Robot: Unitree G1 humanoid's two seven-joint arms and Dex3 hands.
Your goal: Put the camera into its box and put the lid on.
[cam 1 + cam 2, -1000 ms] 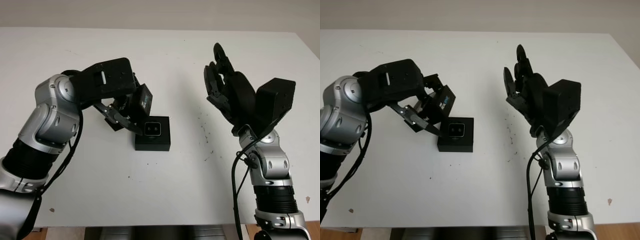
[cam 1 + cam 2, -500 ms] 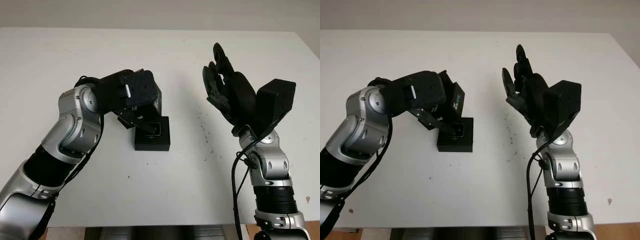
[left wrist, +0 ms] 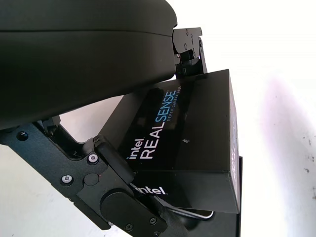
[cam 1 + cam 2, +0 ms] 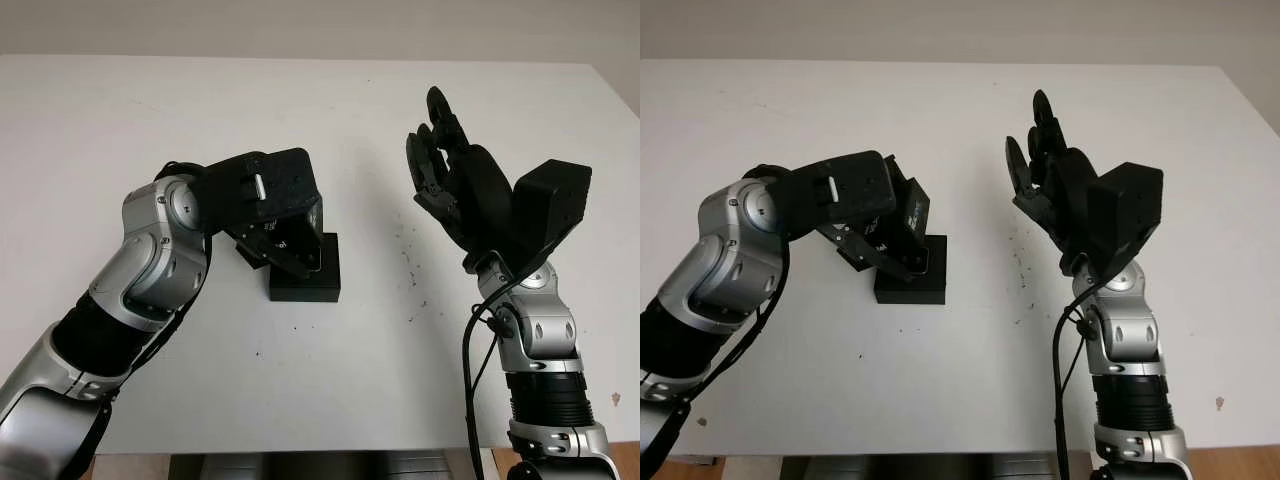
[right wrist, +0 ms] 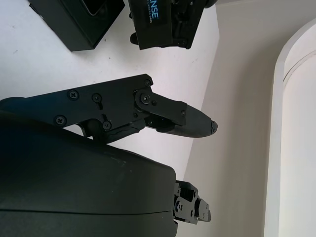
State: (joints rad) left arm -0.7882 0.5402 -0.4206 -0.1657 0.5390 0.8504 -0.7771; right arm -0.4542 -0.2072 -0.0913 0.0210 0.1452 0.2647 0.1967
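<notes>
The black box [image 4: 308,284] lies on the white table [image 4: 300,400] left of the middle. My left hand [image 4: 288,248] is shut on the black lid [image 3: 190,143], which bears Intel RealSense lettering. It holds the lid tilted over the box's far left part, low above it. Lid and fingers [image 3: 118,202] hide most of the inside of the box, so the camera is partly out of sight. My right hand [image 4: 438,160] is open, raised above the table right of the box. The right wrist view looks across at the box [image 5: 79,22] and the held lid [image 5: 160,19].
Small dark specks [image 4: 412,275] dot the table between the box and my right arm. A pale wall [image 4: 300,25] runs behind the table's far edge. Bare tabletop lies in front of the box and on both sides.
My left hand has carried the lid right and down from beside the box to over it. The camera seen in the box before is now partly hidden. The right hand has stayed still.
</notes>
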